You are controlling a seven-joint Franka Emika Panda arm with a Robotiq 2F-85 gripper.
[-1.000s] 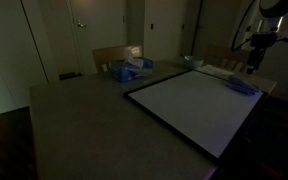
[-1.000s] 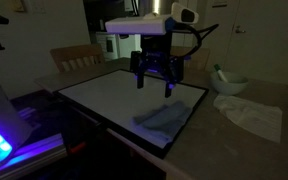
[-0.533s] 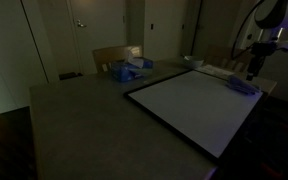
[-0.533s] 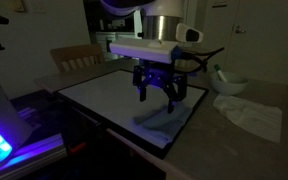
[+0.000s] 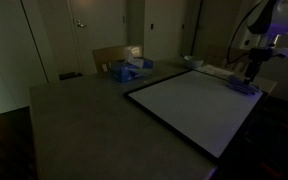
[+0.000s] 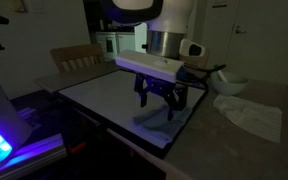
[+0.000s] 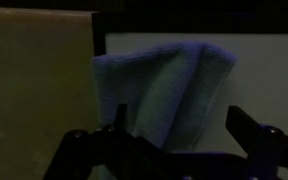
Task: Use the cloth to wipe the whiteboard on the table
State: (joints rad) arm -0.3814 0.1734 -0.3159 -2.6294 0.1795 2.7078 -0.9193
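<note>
the hand (image 6: pixel 156 108) is hanging over the near corner of the whiteboard (image 6: pixel 104 95), fingers (image 6: pixel 141 100) pointing down and spread wide apart, gripping nothing. in the wrist view the hand (image 7: pixel 176 130) is showing the left dark finger over the cloth (image 7: pixel 164 90), which is lying rumpled and folded, and the right one over bare board. the blue cloth (image 6: pixel 154 122) is resting on the board's white surface close to the dark frame, just inside the corner. whether the fingertips are touching the cloth or hovering just above it cannot be told in this dim light. in an exterior view the cloth (image 5: pixel 242 86) is sitting at the far right end of the whiteboard (image 5: pixel 189 105), directly under the hand (image 5: pixel 246 75). the board is lying flat on the worktop (image 5: pixel 74 120). a crumpled white towel (image 6: pixel 249 112) is lying on the worktop beside the board, with a bowl (image 6: pixel 229 83) just behind it. a wooden chair (image 6: pixel 74 58) is standing at the far edge.
</note>
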